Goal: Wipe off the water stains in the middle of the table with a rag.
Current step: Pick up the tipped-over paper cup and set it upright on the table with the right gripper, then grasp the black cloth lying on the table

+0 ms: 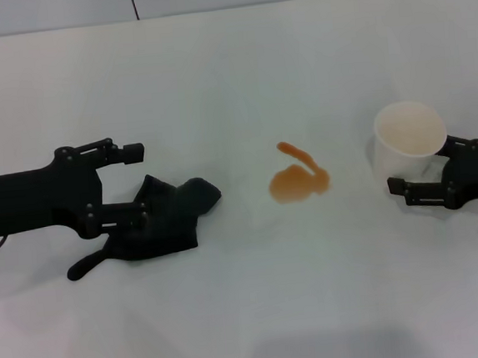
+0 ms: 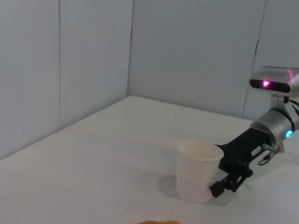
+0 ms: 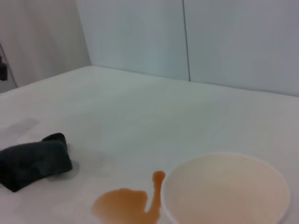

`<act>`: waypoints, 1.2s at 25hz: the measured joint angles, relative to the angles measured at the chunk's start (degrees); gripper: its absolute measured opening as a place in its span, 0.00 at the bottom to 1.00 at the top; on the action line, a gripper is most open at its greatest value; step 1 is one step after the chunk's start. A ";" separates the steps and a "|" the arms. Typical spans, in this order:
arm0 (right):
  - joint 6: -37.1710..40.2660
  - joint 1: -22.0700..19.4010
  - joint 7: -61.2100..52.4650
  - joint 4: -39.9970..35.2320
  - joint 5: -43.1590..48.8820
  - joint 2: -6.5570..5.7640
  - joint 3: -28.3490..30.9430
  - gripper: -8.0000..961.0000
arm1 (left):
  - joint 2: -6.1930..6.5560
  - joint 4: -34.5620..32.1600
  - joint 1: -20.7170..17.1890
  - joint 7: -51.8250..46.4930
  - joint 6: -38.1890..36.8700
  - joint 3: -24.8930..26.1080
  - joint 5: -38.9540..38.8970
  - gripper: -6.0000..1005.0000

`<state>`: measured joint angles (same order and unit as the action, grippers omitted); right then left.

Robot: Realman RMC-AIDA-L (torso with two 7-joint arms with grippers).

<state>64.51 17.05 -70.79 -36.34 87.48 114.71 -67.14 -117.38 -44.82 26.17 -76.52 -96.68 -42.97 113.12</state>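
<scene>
Water stains (image 1: 297,180), an orange blotch with a short curved tail, sit mid-table (image 1: 251,312), and nothing I see carries writing I can read. Left of the blotch, apart from it, lies the rag (image 1: 171,218), my left gripper (image 1: 134,181) spread with its lower finger above the cloth and its upper finger off the cloth's far edge. Right of the blotch my right gripper (image 1: 418,172) sits spread around the white cup (image 1: 409,139), with bare white surface between cloth and blotch.
</scene>
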 joint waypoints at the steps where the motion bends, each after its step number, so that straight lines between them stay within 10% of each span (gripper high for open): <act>1: 0.40 -0.38 -0.06 -0.45 0.00 -0.01 0.11 0.91 | -0.01 0.00 -0.09 0.05 -0.01 0.00 -0.17 0.86; 30: 18.03 -12.70 -1.84 -11.97 -2.11 0.34 7.11 0.91 | 0.41 -0.09 -1.30 0.63 0.36 0.00 -1.80 0.86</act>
<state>82.54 4.35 -72.63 -48.31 85.37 115.05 -60.03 -116.97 -44.91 24.87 -75.89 -96.32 -42.97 111.32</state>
